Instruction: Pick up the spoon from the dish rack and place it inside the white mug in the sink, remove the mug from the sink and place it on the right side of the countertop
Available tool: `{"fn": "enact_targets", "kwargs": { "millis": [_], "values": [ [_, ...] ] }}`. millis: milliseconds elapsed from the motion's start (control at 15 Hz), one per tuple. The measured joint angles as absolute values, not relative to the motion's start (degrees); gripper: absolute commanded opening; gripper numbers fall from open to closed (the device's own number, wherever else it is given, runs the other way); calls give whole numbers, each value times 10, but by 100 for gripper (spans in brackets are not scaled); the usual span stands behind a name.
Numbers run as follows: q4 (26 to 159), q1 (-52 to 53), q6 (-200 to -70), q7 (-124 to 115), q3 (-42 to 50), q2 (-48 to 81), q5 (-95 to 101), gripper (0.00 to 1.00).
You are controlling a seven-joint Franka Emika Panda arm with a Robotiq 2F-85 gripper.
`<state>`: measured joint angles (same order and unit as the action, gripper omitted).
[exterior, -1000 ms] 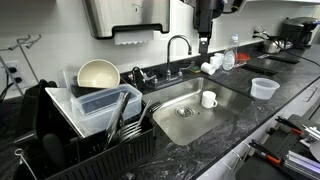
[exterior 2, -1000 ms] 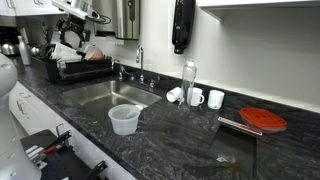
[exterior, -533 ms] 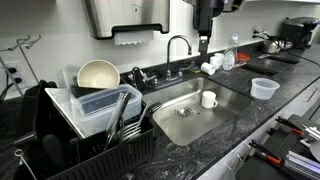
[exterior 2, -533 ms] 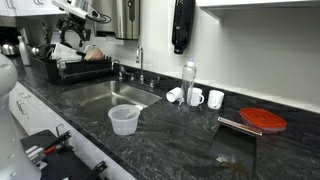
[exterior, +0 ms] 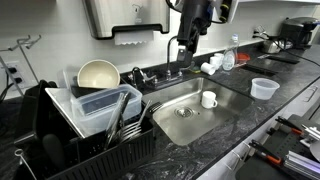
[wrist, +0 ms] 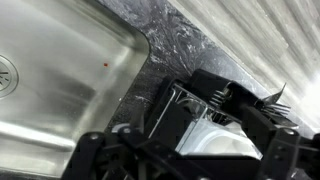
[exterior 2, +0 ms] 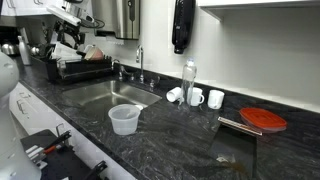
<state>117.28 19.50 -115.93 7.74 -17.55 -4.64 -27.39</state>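
The black dish rack [exterior: 95,125] stands left of the sink [exterior: 190,108] and holds metal utensils [exterior: 124,113]; I cannot tell which one is the spoon. The white mug [exterior: 209,99] stands upright in the sink, right of the drain. My gripper [exterior: 186,48] hangs high above the sink's end beside the dish rack, open and empty. In the wrist view my gripper [wrist: 190,158] shows dark fingers [wrist: 97,152] spread wide over the rack [wrist: 215,115], with the sink [wrist: 60,70] at left. The countertop [exterior: 270,110] runs to the right.
A cream bowl [exterior: 98,73] and a clear container [exterior: 100,100] sit in the rack. A translucent tub [exterior: 265,88] stands on the counter right of the sink. Three mugs [exterior 2: 206,98], a bottle [exterior 2: 189,80] and a red lid [exterior 2: 263,120] stand further along. The tap [exterior: 172,42] rises behind the sink.
My arm has swung from above the counter behind the sink towards the dish rack side, and the gripper hangs about as high as before. The mug and utensils have not moved.
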Motion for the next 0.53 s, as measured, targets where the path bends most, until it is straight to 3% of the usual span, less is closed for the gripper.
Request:
{"fn": "enact_targets", "kwargs": {
  "millis": [533],
  "values": [
    [1189,205,-1293,-43,-197,-9,-295,100]
  ]
}}
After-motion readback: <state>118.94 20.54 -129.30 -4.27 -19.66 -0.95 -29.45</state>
